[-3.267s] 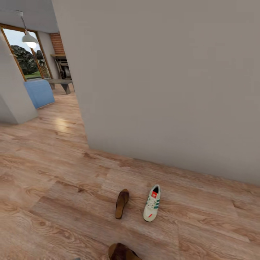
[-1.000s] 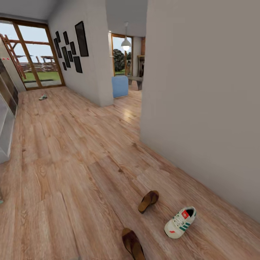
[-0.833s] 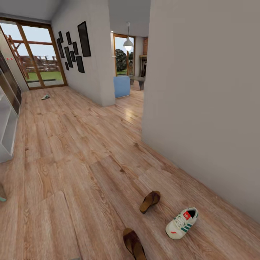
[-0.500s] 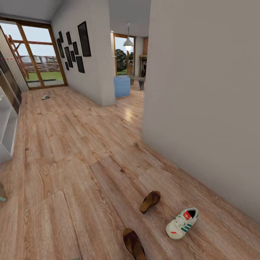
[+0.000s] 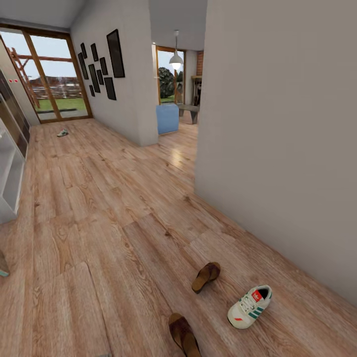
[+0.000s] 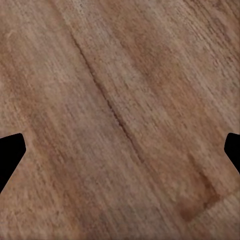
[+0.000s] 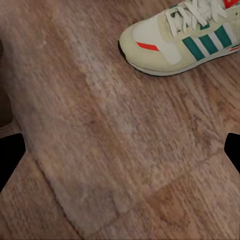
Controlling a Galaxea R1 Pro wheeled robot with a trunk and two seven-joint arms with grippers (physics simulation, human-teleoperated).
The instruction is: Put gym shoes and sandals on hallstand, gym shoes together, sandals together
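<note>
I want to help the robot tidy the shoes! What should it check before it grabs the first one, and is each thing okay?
1. Near gym shoe upright on the corridor floor, nothing on top: ok.
2. Right gripper open and empty: ok; its dark fingertips sit wide apart over bare floor beside the shoe.
3. Left gripper open and empty: ok.
4. Both sandals in sight: ok; one beside the gym shoe, one closer to the robot.
5. Second gym shoe found: cannot tell for sure; a small shoe lies far down the corridor.
6. Space on the hallstand: cannot tell; just its edge shows.
</note>
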